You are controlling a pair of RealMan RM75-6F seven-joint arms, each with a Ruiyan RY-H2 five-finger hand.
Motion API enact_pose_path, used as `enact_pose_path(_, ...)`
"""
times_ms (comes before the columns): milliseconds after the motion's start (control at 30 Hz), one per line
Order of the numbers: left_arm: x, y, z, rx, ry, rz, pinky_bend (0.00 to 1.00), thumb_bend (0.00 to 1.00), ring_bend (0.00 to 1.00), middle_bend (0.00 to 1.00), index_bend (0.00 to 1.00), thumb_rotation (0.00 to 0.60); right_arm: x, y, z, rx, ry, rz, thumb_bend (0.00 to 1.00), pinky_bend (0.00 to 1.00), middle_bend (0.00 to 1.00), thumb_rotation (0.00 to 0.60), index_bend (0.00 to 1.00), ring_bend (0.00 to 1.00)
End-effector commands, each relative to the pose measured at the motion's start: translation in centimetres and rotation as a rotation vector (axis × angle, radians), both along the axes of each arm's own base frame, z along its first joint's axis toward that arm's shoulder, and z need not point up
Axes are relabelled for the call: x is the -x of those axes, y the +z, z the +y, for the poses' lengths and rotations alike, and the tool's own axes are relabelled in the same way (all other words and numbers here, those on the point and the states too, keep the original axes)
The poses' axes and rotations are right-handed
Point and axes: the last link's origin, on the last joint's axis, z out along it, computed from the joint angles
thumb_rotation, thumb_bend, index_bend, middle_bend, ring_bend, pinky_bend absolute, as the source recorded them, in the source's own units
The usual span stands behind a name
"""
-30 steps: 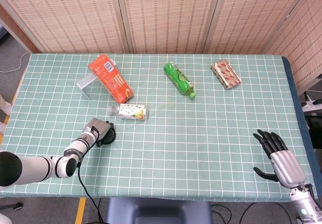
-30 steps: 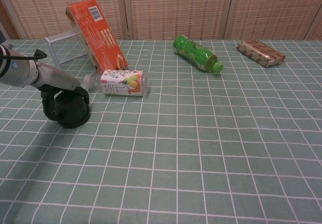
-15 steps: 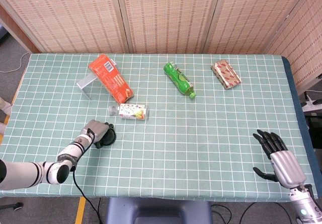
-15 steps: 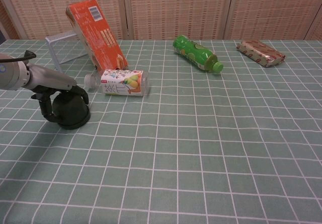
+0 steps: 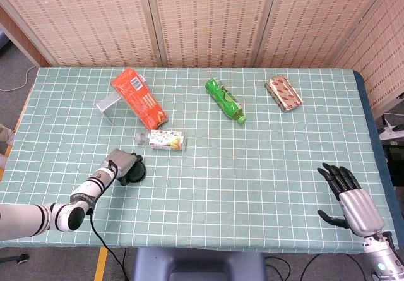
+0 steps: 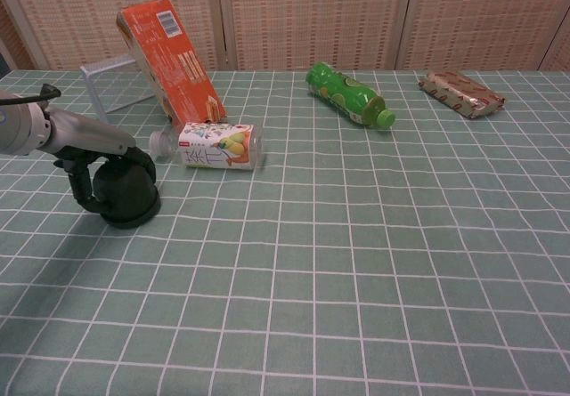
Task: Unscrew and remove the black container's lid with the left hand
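black container [image 6: 125, 196], green checked tablecloth [image 6: 374, 262]

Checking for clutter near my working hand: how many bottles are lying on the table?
2. A green bottle lies toward the back, near the middle. A clear bottle with a fruit label lies left of the middle, about halfway back, just behind the black container that the left hand grips. None seem hidden.
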Motion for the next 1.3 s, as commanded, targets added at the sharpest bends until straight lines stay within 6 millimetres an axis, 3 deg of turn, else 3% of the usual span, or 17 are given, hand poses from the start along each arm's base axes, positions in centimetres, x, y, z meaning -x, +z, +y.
enact_pose_path(33,0.1,0.0,-0.1,0.001,-0.006,0.01,0.86,0.64,0.81,0.95,0.96,0.6,0.0,0.0,0.0,-0.001,0.001,0.0,0.13,0.0,0.0,0.6,0.0,0.0)
enact_pose_path(700,-0.7,2.1,0.2,-0.109,0.05,-0.205,0.87,0.66,0.82,0.96,0.97,0.6,0.0,0.1,0.1,0.004,0.007,0.005,0.13,0.0,0.0,0.6,0.0,0.0)
enact_pose_path(900,-1.2,4.1,0.9,-0.224,0.203,-0.512,0.87,0.66,0.82,0.96,0.97,0.6,0.0,0.1,0.0,0.007,0.007,0.006,0.13,0.0,0.0,0.6,0.0,0.0)
enact_pose_path(1100,-0.5,6.4,2.3,-0.331,0.409,-0.931,0.88,0.66,0.83,0.96,0.97,0.6,0.0,0.1,-0.1,0.009,0.009,0.001,0.13,0.0,0.0,0.6,0.0,0.0)
enact_pose_path(1200,0.3,7.2,2.8,-0.345,0.506,-1.059,0.88,0.66,0.83,0.96,0.97,0.6,-0.1,0.1,0.0,0.013,0.013,-0.002,0.13,0.0,0.0,0.6,0.0,0.0)
enact_pose_path(1300,-0.2,7.7,2.6,-0.302,0.604,-1.183,0.88,0.66,0.83,0.96,0.97,0.6,-0.1,-0.1,0.0,0.006,0.013,-0.001,0.13,0.0,0.0,0.6,0.0,0.0)
